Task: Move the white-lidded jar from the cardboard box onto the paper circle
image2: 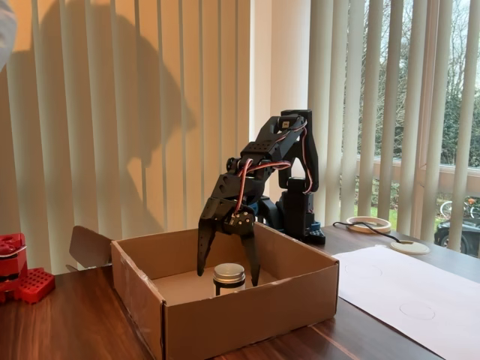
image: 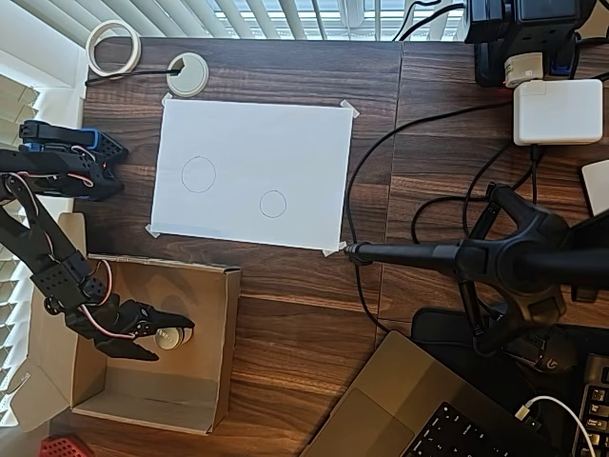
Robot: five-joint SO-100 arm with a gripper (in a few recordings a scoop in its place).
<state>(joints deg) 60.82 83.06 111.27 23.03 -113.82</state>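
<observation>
- Overhead view: jar (image: 172, 337) inside the box (image: 215, 381); small circle (image: 273, 204) on paper (image: 285, 143), well apart.
- Fixed view: gripper (image2: 227, 276) fingers spread, straddling jar (image2: 229, 278), no visible pinch.

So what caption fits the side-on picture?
Open black jaws straddle the white-lidded jar inside the cardboard box.

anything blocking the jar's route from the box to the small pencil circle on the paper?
Only the brown cardboard box itself: its wall stands between the small white-lidded jar and the smaller pencil-drawn circle, so the jar must be lifted over. Beyond it, bare wood and paper. The black gripper straddles the jar, jaws open.
</observation>
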